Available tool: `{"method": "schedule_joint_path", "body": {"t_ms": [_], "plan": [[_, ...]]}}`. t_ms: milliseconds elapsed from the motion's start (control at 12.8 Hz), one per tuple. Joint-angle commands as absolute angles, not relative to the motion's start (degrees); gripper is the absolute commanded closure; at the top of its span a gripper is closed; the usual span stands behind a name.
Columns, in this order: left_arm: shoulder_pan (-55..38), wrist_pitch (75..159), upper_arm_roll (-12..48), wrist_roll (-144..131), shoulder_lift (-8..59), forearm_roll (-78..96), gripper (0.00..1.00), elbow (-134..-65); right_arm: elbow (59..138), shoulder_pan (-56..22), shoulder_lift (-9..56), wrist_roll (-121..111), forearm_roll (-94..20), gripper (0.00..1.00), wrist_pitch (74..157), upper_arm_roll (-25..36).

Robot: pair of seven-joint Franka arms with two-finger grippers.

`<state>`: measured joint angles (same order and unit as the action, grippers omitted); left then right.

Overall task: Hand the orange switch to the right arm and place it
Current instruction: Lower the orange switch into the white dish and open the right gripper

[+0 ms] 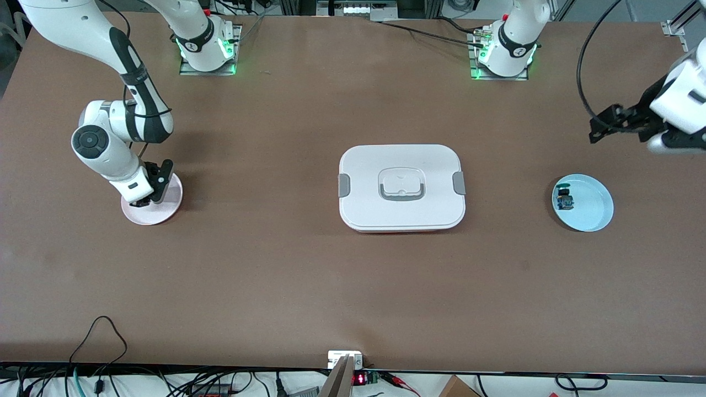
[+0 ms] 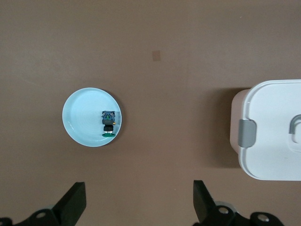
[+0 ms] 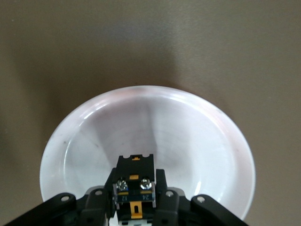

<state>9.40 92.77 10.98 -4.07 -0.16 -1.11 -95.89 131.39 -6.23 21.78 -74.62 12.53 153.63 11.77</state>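
Observation:
My right gripper (image 1: 144, 200) is low over a pale pink plate (image 1: 167, 208) at the right arm's end of the table. In the right wrist view it (image 3: 135, 190) is shut on the orange switch (image 3: 135, 170), a small black part with orange tabs and two screws, held just above the plate (image 3: 188, 132). The switch is hidden by the gripper in the front view. My left gripper (image 1: 605, 124) is open and empty, up in the air over the table at the left arm's end. It shows in the left wrist view (image 2: 138, 188) with its fingers wide apart.
A light blue plate (image 1: 594, 214) at the left arm's end holds a small blue-and-green module (image 1: 564, 199), also in the left wrist view (image 2: 108, 123). A white lidded box (image 1: 401, 187) sits mid-table. Cables lie along the table edge nearest the front camera.

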Motion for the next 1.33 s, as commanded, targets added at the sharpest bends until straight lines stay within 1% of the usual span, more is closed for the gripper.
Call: {"method": "schedule_joint_path", "body": {"t_ms": [0,78,156,234,312,390,546,624,936,1092,1247], "plan": [[10.0,93.4,11.1,-4.2,-1.7,-1.7,0.00,-97.0,132.7,-6.0,21.4,-75.4,13.4,0.99,155.4,11.6],[10.0,93.4,11.1,-4.1,-1.5,-1.7,0.00,-96.5,132.7,-6.0,21.4,-75.4,13.4,0.98,155.4,11.6],[10.0,93.5,11.1,-4.0,-1.5,-1.7,0.00,-96.2,132.7,-6.0,21.4,-75.3,13.4,0.92,155.4,11.5],[10.0,93.4,11.1,-3.7,-1.4,-1.7,0.00,-95.5,132.6,-6.0,21.1,-74.6,13.2,0.61,155.2,11.6],[9.9,93.3,11.2,-3.5,-1.4,-1.7,0.00,-95.1,132.6,-6.0,20.5,-74.8,13.2,0.06,155.0,11.6],[9.9,93.3,11.2,-3.6,-1.4,-1.8,0.00,-94.7,132.5,-6.0,20.0,-74.8,13.1,0.00,155.0,11.5],[9.6,91.2,11.4,-3.7,-1.2,-1.8,0.00,-93.0,132.5,-6.0,17.8,-74.4,13.0,0.00,154.4,11.5],[9.3,90.4,11.4,-3.8,-1.1,-1.8,0.00,-92.3,132.3,-6.1,16.2,-74.4,12.7,0.00,152.9,11.5],[9.2,90.1,11.5,-3.5,-0.4,-1.6,0.00,-91.8,129.6,-8.3,8.8,-68.1,10.5,0.00,143.3,11.4],[9.1,90.1,11.4,-3.6,-0.3,-1.6,0.00,-91.7,125.9,-9.5,7.2,-63.6,7.5,0.00,136.5,11.5],[9.6,90.0,11.4,-3.5,-0.2,-1.6,0.00,-91.7,119.9,-9.7,6.9,-59.8,0.9,0.00,125.6,11.5]]}}
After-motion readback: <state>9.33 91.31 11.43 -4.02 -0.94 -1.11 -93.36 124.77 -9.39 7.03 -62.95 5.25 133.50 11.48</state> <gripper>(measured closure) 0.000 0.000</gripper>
